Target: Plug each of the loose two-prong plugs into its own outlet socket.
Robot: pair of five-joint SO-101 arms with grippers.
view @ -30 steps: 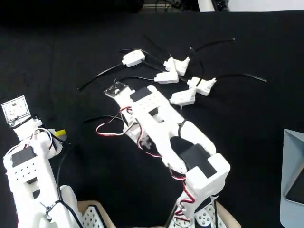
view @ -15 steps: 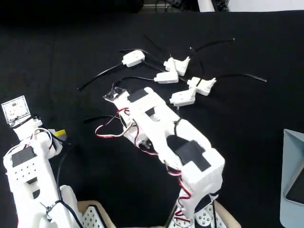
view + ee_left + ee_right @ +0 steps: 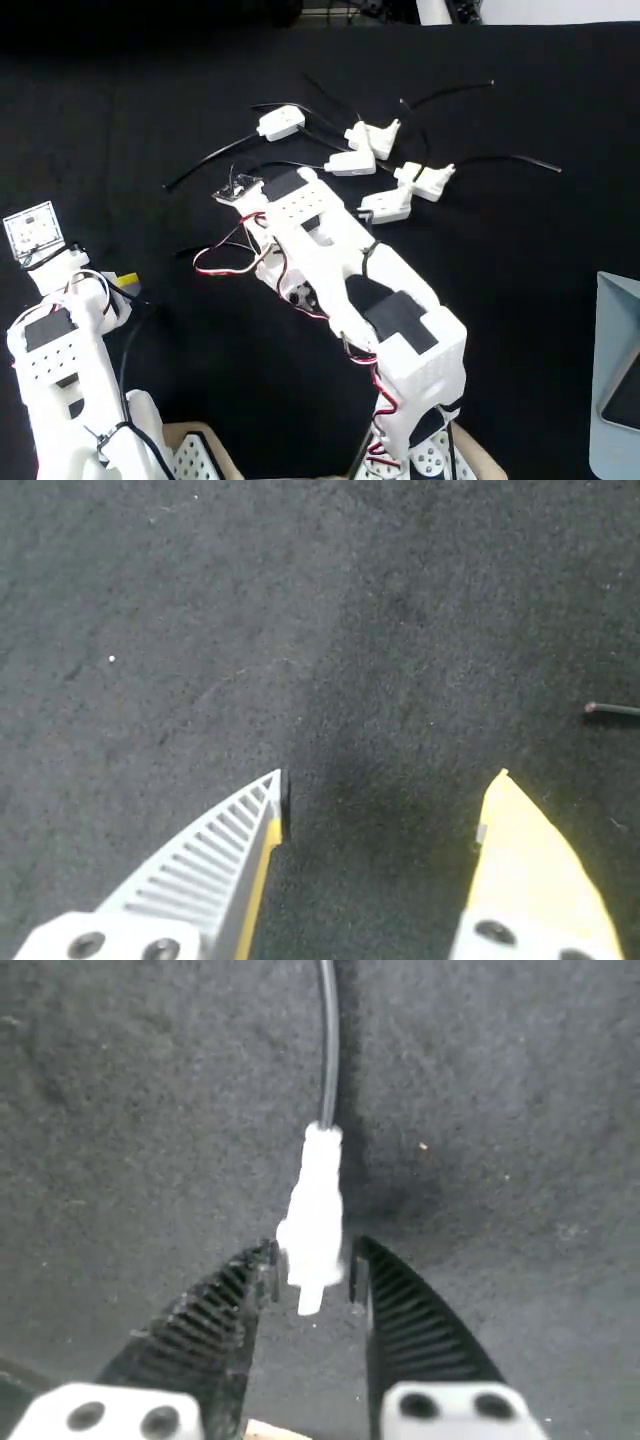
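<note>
Plug [image 3: 315, 1222] (a small white two-prong one) sits right between the fingertips of the right pincer [image 3: 312, 1260]. It lies roughly along the pincer's own line, with its narrow end toward the wrist. Its black cord [image 3: 328, 1040] runs straight out ahead of the tips over the black tabletop [image 3: 520, 1110]. The two dark ribbed fingers [image 3: 215, 1320] are drawn in to the plug's width, one at each flank. They appear to pinch it, though the contact itself is hard to make out.

In the high view the right arm [image 3: 340, 270] stretches over the middle of the tabletop. Five more white connector pieces [image 3: 350, 162] lie scattered with their thin black leads just beyond its wrist end and off to its right side.

Over at the other arm, the left pincer [image 3: 390, 780] hangs wide open above bare black cloth, with a pale ribbed finger [image 3: 215, 865] on one side and a yellow finger [image 3: 525, 865] on the other. Out past the yellow finger and well apart from it, the tip of a thin cord [image 3: 612, 710] lies on the cloth.
</note>
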